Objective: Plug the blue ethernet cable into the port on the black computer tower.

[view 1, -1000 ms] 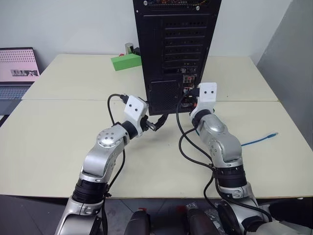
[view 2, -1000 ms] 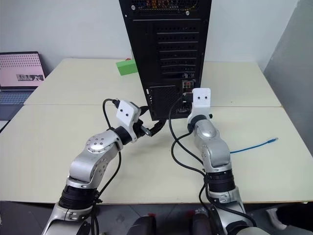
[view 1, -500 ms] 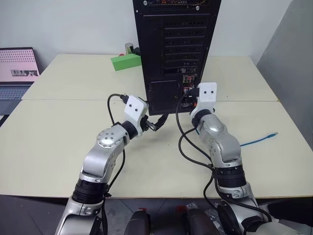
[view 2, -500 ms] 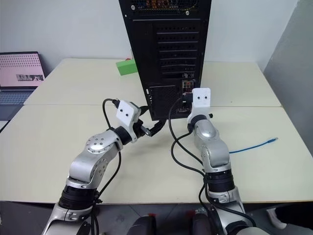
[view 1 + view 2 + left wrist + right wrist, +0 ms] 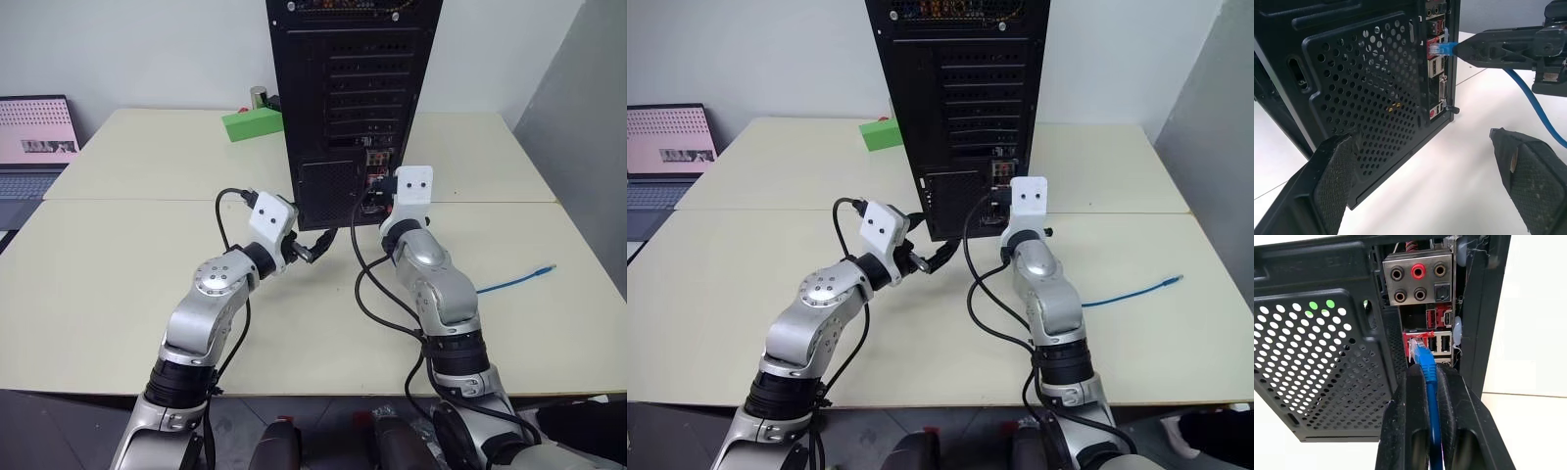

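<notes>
Upright on a pale table point(image 5: 118, 264) stands the black tower point(image 5: 353, 98), its back panel facing the robot. The right gripper point(image 5: 1431, 374) pinches the blue cable point(image 5: 1429, 377) just behind its clear plug, fingers closed tight on it. The plug tip touches the red-rimmed port point(image 5: 1419, 339) in the connector strip. The cable's far end lies on the table to the right point(image 5: 534, 271). The left gripper point(image 5: 1425, 161) hangs wide open and empty beside the tower's mesh grille point(image 5: 1371, 93)
</notes>
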You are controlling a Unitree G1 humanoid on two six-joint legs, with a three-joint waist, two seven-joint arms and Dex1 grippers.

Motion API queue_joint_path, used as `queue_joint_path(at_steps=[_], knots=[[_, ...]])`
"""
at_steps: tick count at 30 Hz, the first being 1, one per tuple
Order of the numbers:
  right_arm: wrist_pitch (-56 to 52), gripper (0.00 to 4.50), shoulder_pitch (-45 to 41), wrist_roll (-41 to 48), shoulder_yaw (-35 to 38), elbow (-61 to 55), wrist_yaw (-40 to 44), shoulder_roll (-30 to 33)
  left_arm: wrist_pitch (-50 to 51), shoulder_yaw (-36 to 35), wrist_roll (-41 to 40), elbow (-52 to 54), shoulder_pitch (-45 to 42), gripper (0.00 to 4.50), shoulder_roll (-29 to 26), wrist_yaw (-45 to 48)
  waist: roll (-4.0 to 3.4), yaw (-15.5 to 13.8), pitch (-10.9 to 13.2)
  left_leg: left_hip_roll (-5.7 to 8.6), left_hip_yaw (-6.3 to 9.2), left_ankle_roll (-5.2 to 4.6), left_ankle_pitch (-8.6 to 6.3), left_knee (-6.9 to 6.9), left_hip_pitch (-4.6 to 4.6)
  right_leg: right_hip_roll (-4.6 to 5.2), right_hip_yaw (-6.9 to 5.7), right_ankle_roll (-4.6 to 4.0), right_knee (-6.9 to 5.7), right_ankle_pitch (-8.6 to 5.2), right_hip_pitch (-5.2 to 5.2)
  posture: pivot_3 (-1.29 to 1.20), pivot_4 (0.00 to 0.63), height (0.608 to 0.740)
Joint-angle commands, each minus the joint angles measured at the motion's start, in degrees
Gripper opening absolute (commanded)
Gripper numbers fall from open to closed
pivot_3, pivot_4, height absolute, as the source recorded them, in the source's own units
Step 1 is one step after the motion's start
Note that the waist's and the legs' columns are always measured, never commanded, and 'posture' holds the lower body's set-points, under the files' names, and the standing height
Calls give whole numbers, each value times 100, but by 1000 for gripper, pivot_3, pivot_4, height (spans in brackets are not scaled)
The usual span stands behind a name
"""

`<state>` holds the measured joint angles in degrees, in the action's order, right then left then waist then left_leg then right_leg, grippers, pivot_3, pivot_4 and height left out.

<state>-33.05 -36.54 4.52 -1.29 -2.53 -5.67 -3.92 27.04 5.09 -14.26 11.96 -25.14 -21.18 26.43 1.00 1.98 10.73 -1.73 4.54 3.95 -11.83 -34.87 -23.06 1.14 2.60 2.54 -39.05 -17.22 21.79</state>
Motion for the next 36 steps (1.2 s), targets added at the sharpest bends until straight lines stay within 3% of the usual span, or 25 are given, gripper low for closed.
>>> queue_joint_path(at_steps=[1,36], knots=[[105,0,-31,-93,42,-139,-131,-61,-102,-101,30,303,-12,4456,-28,12,0,0,0,0,0,0,0,0,0,0,0,0,0,0,0,0,150,740],[494,0,-489,-367,-478,469,-685,-957,251,-302,-143,630,78,4456,-260,193,0,86,0,-1,0,0,0,4,1,-1,1,0,1,0,2,0,150,740]])
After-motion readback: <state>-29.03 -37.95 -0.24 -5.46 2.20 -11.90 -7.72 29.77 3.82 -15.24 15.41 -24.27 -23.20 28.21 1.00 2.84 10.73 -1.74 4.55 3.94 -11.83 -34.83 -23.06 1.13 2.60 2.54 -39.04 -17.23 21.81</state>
